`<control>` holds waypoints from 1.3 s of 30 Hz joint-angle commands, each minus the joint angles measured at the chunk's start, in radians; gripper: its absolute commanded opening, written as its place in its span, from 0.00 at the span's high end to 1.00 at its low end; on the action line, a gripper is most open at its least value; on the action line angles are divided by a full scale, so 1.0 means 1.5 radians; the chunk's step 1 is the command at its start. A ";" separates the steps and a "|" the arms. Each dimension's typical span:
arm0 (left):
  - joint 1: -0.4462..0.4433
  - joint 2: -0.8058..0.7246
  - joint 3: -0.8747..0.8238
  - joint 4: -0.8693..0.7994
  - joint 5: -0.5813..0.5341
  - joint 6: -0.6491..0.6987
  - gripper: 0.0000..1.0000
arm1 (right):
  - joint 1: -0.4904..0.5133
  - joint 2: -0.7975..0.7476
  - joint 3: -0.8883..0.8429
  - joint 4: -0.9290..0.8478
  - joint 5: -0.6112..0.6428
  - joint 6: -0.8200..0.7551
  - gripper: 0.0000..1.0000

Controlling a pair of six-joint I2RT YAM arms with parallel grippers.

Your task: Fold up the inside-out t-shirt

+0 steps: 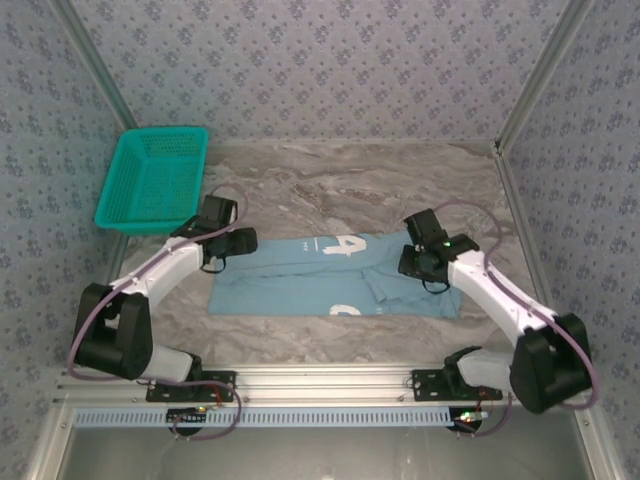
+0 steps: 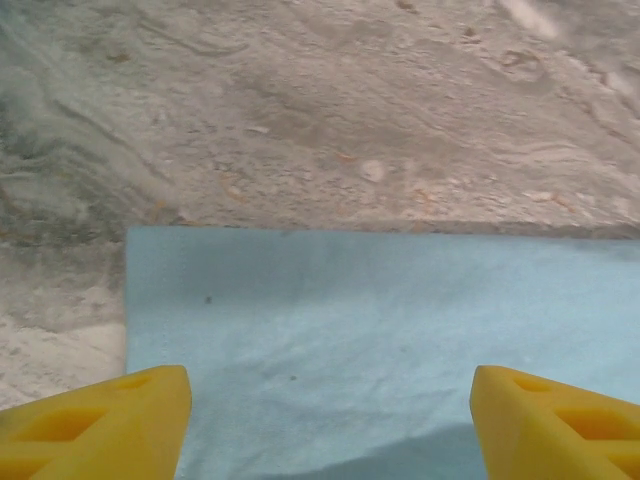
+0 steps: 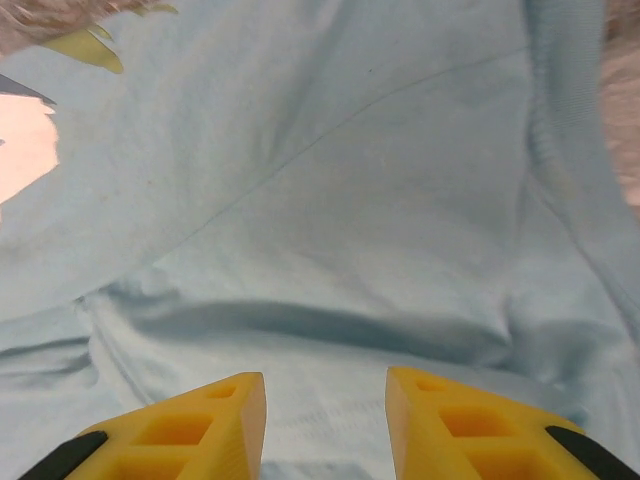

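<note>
- Top external: the inside-out t-shirt [image 1: 300, 285] lies flat in the middle of the marble table [image 1: 350, 180] as a wide sky-blue band. White print shows at its upper and lower edges. The left gripper [image 1: 232, 243] is at its left end, the right gripper [image 1: 415, 262] at its right.
- Left wrist: yellow fingers spread wide, released, above a smooth, square-edged corner of cloth.
- Right wrist: jaws narrowly parted, gripping nothing, over creased, seamed fabric.

Sky-blue t-shirt [image 1: 290, 285], teal basket [image 1: 152, 182]
</note>
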 commanded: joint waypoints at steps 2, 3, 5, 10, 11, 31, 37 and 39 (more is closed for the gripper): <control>0.003 0.019 0.010 -0.057 0.085 -0.029 0.27 | -0.010 0.065 -0.022 0.040 -0.033 0.026 0.63; 0.003 0.020 0.000 -0.055 0.089 -0.033 0.27 | -0.017 0.074 -0.029 0.057 -0.042 0.025 0.63; 0.009 0.023 -0.023 -0.051 0.076 -0.049 0.27 | -0.033 0.101 -0.035 0.068 -0.050 0.026 0.63; 0.046 0.050 -0.057 -0.038 0.074 -0.064 0.27 | -0.068 0.146 -0.060 0.055 -0.060 0.030 0.64; 0.049 0.056 -0.059 -0.041 0.070 -0.061 0.27 | -0.077 0.147 -0.071 0.055 -0.068 0.037 0.64; -0.056 -0.007 -0.062 0.059 0.092 -0.059 0.24 | -0.143 0.018 -0.013 0.011 0.025 -0.072 0.40; -0.060 0.084 -0.065 0.057 0.152 -0.062 0.25 | -0.256 0.073 0.011 0.013 -0.041 -0.105 0.23; -0.055 0.100 -0.071 0.046 0.146 -0.063 0.25 | -0.277 0.108 0.035 -0.005 -0.060 -0.121 0.19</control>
